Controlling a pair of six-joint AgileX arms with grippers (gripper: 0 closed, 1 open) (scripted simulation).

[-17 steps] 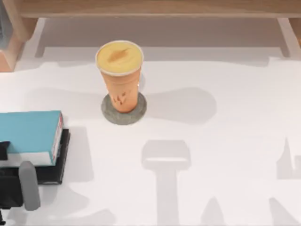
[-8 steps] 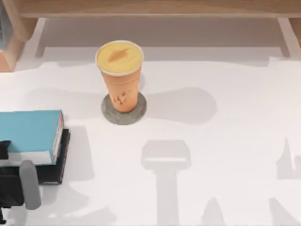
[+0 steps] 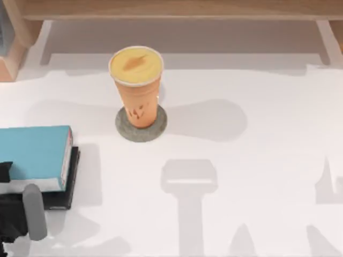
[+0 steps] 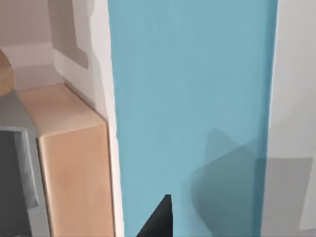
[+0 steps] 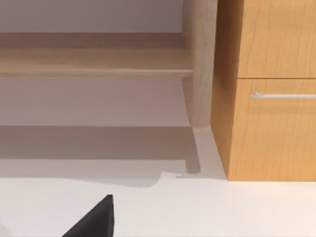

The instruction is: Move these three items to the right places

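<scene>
The tall orange cup (image 3: 135, 85) stands upright on the round grey coaster (image 3: 141, 130) at the back middle-left of the table. At the table's left edge the thick light-blue book (image 3: 35, 152) lies on top of the flat black book (image 3: 68, 184), whose edge shows along the right and front. My left gripper (image 3: 15, 214) sits at the front end of the two books, at the top view's lower left corner. The left wrist view looks along the blue cover (image 4: 192, 113). The right gripper (image 5: 96, 222) is parked facing the furniture.
A wooden shelf (image 3: 171, 9) runs along the back edge, with a wooden block (image 3: 10, 59) at the back left. The right wrist view has a wooden cabinet with a drawer handle (image 5: 281, 95) and a flat upright side panel of the shelf. Arm shadows fall on the white table (image 3: 257, 176).
The left gripper has shifted slightly toward the front edge, and the blue book's front edge sits a little lower. The cup and coaster have not moved.
</scene>
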